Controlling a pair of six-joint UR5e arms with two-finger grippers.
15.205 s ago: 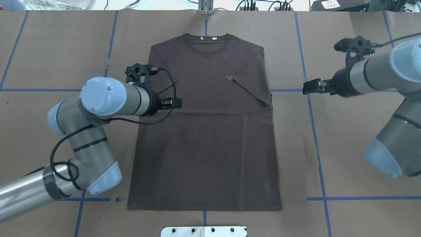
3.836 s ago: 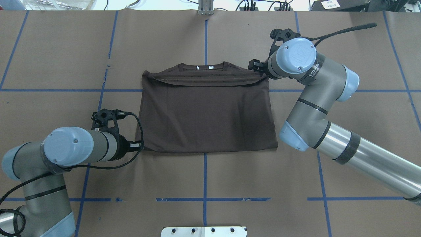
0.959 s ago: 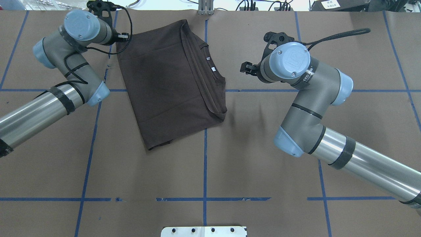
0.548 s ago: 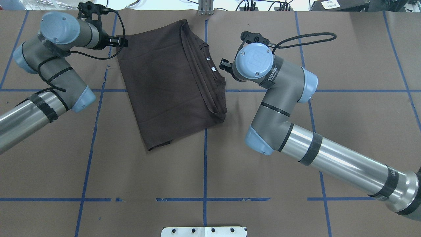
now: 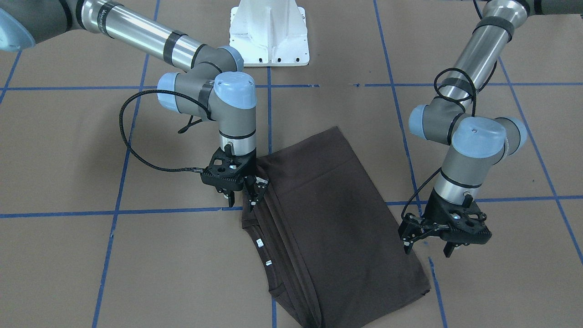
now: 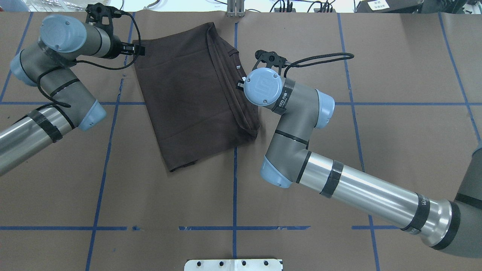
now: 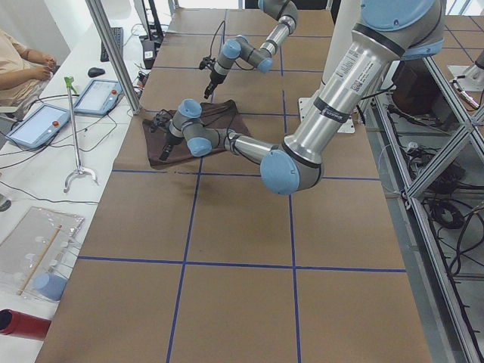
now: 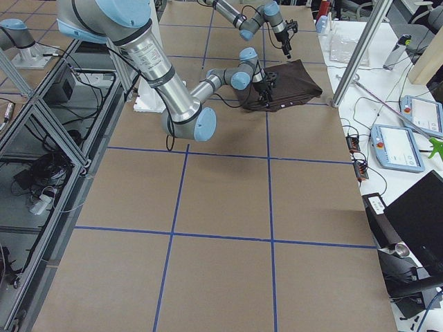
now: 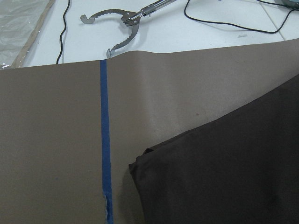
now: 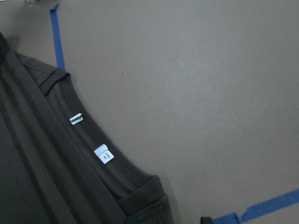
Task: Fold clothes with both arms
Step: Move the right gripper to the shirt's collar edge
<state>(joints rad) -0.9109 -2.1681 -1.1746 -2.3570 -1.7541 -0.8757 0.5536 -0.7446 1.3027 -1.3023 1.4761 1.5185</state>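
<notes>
We see brown paper (image 6: 395, 56) gridded with blue tape (image 6: 234, 195) — a white pedestal (image 5: 268, 32), and serrated tongs (image 9: 130, 17) beyond its edge.

Very little can be read from my station. On the right arm (image 6: 297, 113), the black band (image 6: 283, 101) just behind the blue joint cap (image 6: 262, 87) carries white letters that seem to read "EED"; the rest is cut off. The cap has a raised square emblem I cannot make out. At eight o'clock in the right wrist view, two white neck labels (image 10: 103, 154) sit inside the collar of the brown T-shirt (image 10: 28, 177). Their print is too small to read. The left arm (image 7: 340, 68) has dark printing along its silver tube, also illegible. At one o'clock in the overhead view, a white sheet (image 6: 378, 4) bears unreadable printed lines.
</notes>
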